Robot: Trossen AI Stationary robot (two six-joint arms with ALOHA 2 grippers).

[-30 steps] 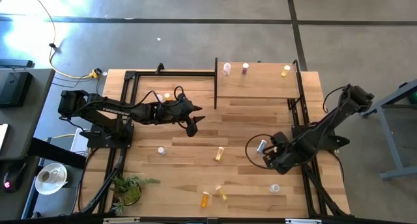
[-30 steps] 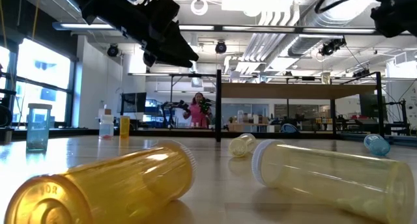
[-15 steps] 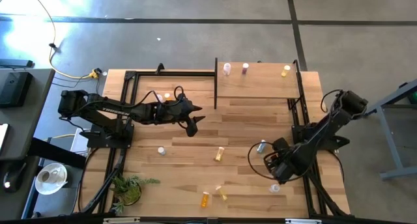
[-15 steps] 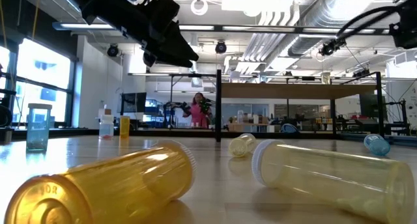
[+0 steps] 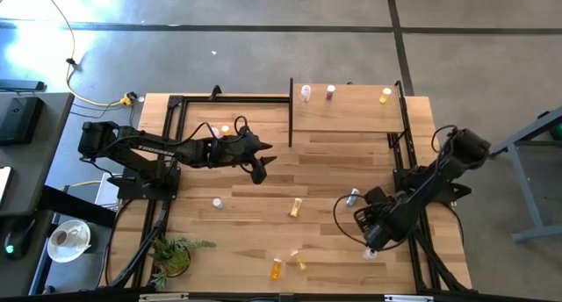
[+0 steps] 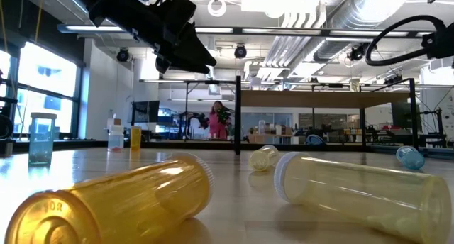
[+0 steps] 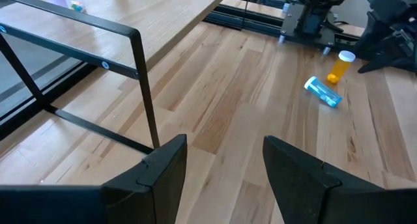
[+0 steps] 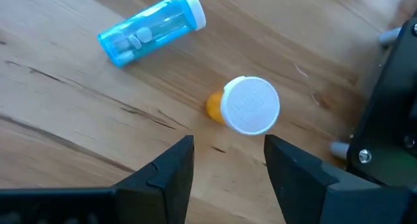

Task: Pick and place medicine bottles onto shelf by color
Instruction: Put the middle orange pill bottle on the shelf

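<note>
Orange bottle (image 8: 241,107) with a white cap stands just past the open right gripper (image 8: 225,162), low on the right of the high view. A blue bottle (image 8: 151,28) lies near it. The left gripper (image 7: 225,162) is open and empty near the shelf (image 5: 347,109), which holds three bottles at the top middle.

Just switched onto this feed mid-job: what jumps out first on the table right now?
The right pincer hangs open just above an upright orange bottle with a white cap, a blue bottle lying close beside it on the table's right side. The left pincer waits open mid-table beside the shelf, where three bottles already stand along the far edge.
</note>
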